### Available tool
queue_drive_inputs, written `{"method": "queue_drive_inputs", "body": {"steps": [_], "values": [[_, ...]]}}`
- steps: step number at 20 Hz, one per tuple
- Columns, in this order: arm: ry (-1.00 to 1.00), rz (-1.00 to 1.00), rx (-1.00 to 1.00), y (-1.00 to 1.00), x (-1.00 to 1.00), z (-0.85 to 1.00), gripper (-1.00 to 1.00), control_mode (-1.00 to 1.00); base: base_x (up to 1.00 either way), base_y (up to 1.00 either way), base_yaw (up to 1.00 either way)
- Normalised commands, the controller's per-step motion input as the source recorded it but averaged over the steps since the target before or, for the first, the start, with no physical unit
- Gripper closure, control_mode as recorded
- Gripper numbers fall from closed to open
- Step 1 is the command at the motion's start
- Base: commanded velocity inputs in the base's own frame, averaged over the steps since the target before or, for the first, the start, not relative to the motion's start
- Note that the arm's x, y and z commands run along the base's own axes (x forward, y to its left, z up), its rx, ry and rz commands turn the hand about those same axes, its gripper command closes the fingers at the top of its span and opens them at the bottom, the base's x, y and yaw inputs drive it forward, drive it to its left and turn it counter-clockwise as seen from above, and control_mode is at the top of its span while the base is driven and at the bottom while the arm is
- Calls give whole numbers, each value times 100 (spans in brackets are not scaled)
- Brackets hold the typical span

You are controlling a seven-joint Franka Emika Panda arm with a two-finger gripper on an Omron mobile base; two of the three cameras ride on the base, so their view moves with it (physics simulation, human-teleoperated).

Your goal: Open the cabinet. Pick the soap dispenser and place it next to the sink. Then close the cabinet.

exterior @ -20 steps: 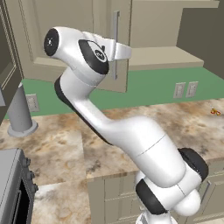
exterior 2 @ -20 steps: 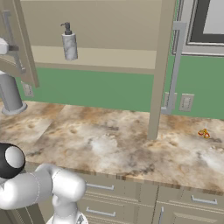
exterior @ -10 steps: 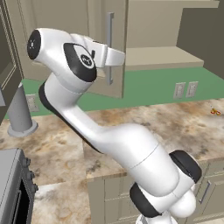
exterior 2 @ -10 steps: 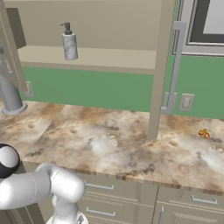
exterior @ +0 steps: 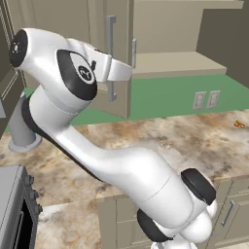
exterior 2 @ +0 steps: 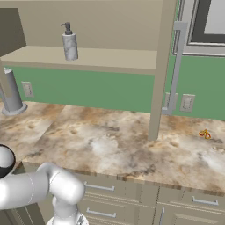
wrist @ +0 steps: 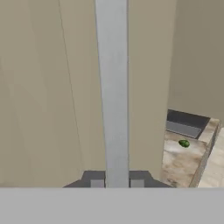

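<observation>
Both doors of the beige cabinet [exterior 2: 110, 17] stand swung out. Its left door [exterior: 99, 53] is wide open, and my gripper [exterior: 112, 73] is shut on that door's long silver handle [exterior: 111, 44]. In the hand view the handle [wrist: 112, 87] runs straight up between the two fingertips [wrist: 97, 183], which press on both of its sides; the gripper [wrist: 117, 183] sits at the bottom edge. The soap dispenser [exterior 2: 69, 42], a pale grey bottle with a pump top, stands upright on the shelf [exterior 2: 105, 57], untouched and well to the right of my hand.
The right door [exterior 2: 160, 70] sticks out edge-on over the marble counter [exterior 2: 114, 140], its handle [exterior 2: 176, 66] facing right. A tall grey flared-base post [exterior 2: 11, 92] stands at the counter's left. A small orange item [exterior 2: 203, 133] lies at the right. Drawer fronts [exterior 2: 101, 213] run below.
My arm has swung left and pulled the left door from part open to wide open, gripper still on its handle. The soap dispenser has stayed put.
</observation>
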Motion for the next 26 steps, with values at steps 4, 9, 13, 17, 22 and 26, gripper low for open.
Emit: {"method": "queue_drive_inputs", "body": {"steps": [4,9,13,17,22,26], "values": [[0,5,10,15,-20,-10,-100,-100,0,0,0],[0,0,13,-20,-48,-6,-100,-100,0,0,0],[0,6,23,-47,-62,-1,-100,-100,0,0,0],[0,16,36,-65,-45,-8,-100,-100,0,0,0],[-14,29,35,-65,-34,-15,-100,-100,0,0,0],[-21,25,27,-69,-13,-29,-100,-100,0,0,0]]}}
